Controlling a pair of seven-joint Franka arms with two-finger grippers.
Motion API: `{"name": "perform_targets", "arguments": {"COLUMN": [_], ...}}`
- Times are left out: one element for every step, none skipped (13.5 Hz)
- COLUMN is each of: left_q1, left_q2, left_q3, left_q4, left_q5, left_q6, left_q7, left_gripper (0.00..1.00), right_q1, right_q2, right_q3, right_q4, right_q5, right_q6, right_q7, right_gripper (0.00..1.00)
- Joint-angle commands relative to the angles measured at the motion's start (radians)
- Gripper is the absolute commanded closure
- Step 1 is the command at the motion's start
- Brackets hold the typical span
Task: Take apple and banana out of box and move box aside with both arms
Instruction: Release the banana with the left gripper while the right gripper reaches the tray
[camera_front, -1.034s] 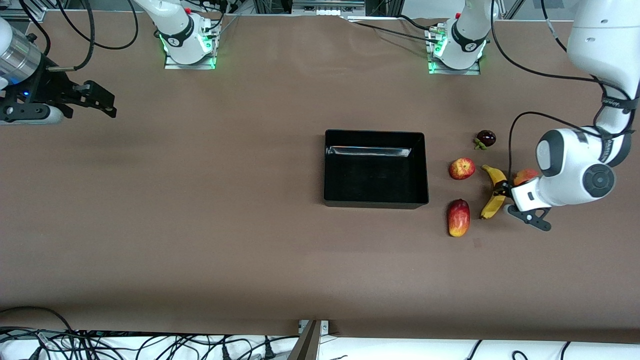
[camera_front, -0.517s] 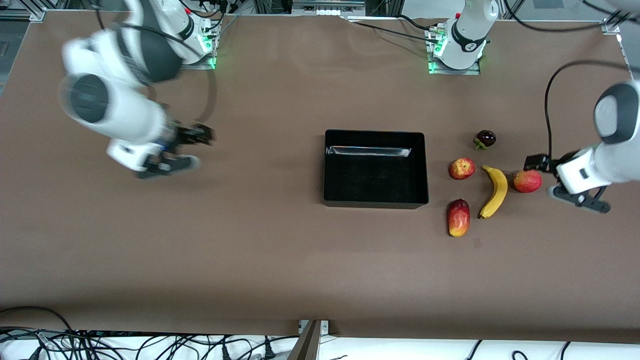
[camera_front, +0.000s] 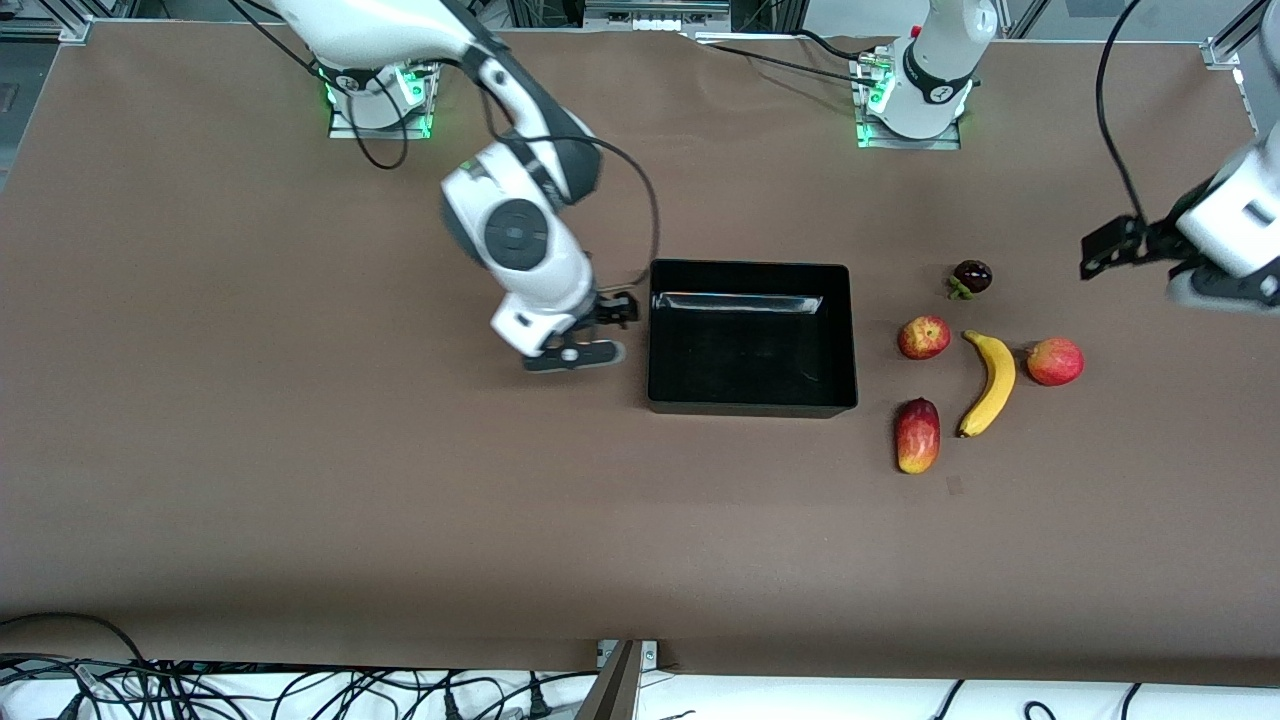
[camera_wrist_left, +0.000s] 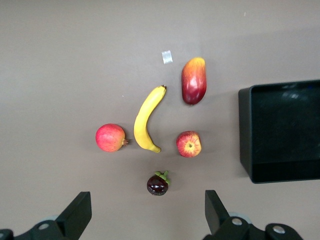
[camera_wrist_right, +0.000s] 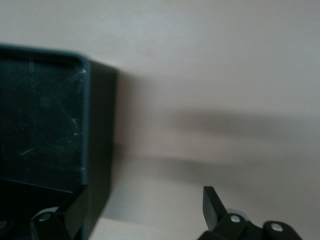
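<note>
Nearing box (camera_front: 752, 336) wall, right claw (camera_front: 598, 330) open

We are looking at a robotics lab: two white robot arms stand bolted on metal base plates lit green (camera_front: 378, 118) along a wide brown-covered table (camera_front: 300, 480), with aluminium framing at its corners and tangled black cables (camera_front: 250, 690) along its near edge.
</note>
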Motion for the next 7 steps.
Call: {"name": "perform_targets", "arguments": {"left_q1": [-0.055, -0.058, -0.058, -0.06, -0.06, -0.06, -0.06], "left_q2": [-0.067, -0.065, -0.064, -0.055, -0.053, -0.051, -0.051], "left_q3": [0.052, 0.057, 0.055, 0.049, 0.046, 0.046, 0.04], "left_q4": [-0.077, -0.074, -0.074, -0.063, -0.058, -0.058, -0.058], "left_q5": [-0.013, -0.011, -0.014, -0.031, -0.071, -0.077, -0.074], "left_q6": [0.001, 0.0, -0.005, -0.005, -0.009, -0.011, -0.011], "left_q7": [-0.026, -0.026, -0.026, -0.031, -0.061, -0.063, -0.061], "left_gripper": [0.0, 0.0, 0.0, 0.0, 0.0, 0.0, 0.0], "right_q1": [0.054, 0.076, 0.098, 0.126, 0.138, 0.137, 0.129], "right_q2": [0.077, 0.095, 0.121, 0.147, 0.166, 0.175, 0.175], "right_q3": [-0.013, -0.014, -0.025, -0.034, -0.047, -0.047, -0.048], "right_q4": [0.078, 0.078, 0.078, 0.079, 0.078, 0.079, 0.079], "right_q5": [-0.012, -0.031, -0.075, -0.125, -0.156, -0.158, -0.156], "right_q6": [0.036, 0.044, 0.053, 0.076, 0.102, 0.113, 0.125], "right_q7": [0.048, 0.063, 0.092, 0.133, 0.144, 0.141, 0.134], "right_gripper": [0.0, 0.0, 0.0, 0.0, 0.16, 0.41, 0.72]}}
